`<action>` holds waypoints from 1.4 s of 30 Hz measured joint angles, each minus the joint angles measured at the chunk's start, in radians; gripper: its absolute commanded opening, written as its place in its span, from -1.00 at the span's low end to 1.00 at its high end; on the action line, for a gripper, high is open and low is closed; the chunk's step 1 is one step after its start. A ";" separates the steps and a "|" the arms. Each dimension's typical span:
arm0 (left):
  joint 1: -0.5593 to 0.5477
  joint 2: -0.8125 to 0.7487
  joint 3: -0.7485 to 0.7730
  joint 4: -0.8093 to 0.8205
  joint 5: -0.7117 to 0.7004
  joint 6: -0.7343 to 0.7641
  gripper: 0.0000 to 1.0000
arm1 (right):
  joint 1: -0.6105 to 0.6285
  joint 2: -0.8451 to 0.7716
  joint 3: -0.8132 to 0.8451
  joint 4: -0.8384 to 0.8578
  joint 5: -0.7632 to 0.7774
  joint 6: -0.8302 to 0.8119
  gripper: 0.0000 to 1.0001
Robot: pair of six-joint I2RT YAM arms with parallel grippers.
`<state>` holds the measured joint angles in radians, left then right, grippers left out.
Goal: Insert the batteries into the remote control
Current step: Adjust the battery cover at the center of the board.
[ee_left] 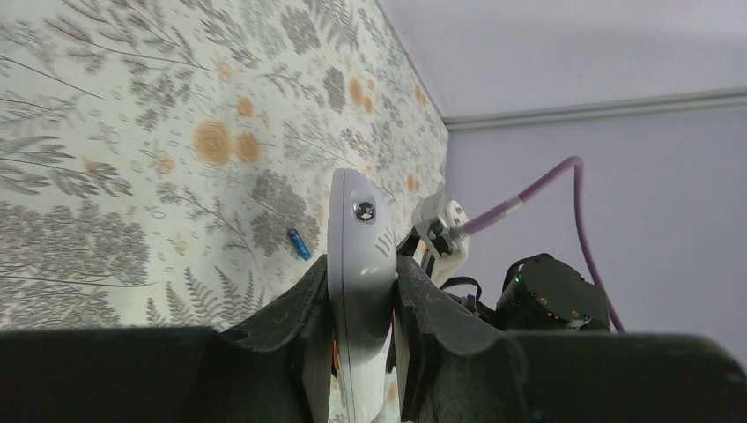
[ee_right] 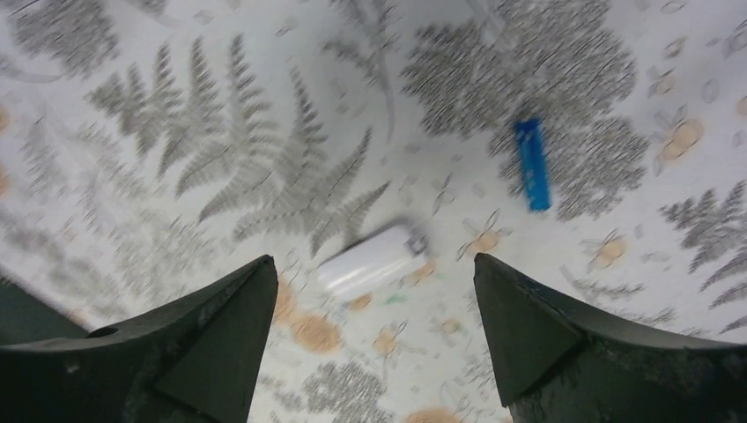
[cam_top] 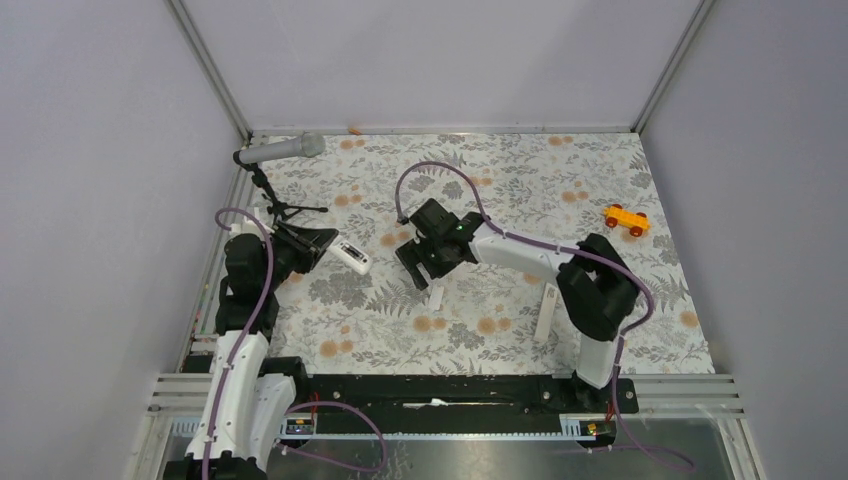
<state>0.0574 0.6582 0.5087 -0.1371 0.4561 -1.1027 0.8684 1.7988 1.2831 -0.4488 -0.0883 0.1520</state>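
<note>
My left gripper [cam_top: 318, 247] is shut on the white remote control [cam_top: 351, 257] and holds it at the table's left side. In the left wrist view the remote [ee_left: 355, 238] stands edge-on between my fingers [ee_left: 299, 304]. The blue battery [ee_left: 299, 244] lies on the cloth beyond it. My right gripper [cam_top: 428, 262] is open over the table's middle. In the right wrist view it [ee_right: 372, 261] hovers above a small white oblong piece [ee_right: 370, 263], and the blue battery [ee_right: 532, 165] lies to the upper right. I cannot make out the orange-brown battery.
The table has a floral cloth [cam_top: 520, 190]. An orange toy car [cam_top: 626, 219] sits at the far right. A thin white flat strip [cam_top: 547, 312] lies near the right arm's base. A microphone on a small stand [cam_top: 281, 150] is at the back left. The small white piece [cam_top: 437, 297] lies in front of my right gripper.
</note>
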 measured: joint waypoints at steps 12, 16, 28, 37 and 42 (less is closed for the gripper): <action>0.008 0.000 0.040 -0.117 -0.072 0.056 -1.00 | 0.000 0.201 0.113 -0.122 0.267 -0.013 0.81; 0.009 0.000 0.040 -0.116 -0.072 0.055 -1.00 | 0.000 0.195 0.110 -0.155 0.293 -0.011 0.77; 0.008 -0.001 0.036 -0.104 -0.066 0.047 -1.00 | 0.007 0.061 -0.082 -0.233 0.165 -0.027 0.67; 0.010 -0.006 0.012 -0.087 -0.060 0.032 -1.00 | 0.049 -0.067 -0.145 -0.220 0.167 0.011 0.69; 0.010 -0.014 0.012 -0.092 -0.061 0.033 -1.00 | 0.048 -0.146 -0.138 -0.219 0.176 0.056 0.66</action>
<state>0.0669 0.6441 0.5209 -0.2287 0.3950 -1.0698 0.9165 1.6531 1.1450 -0.6678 0.0879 0.2085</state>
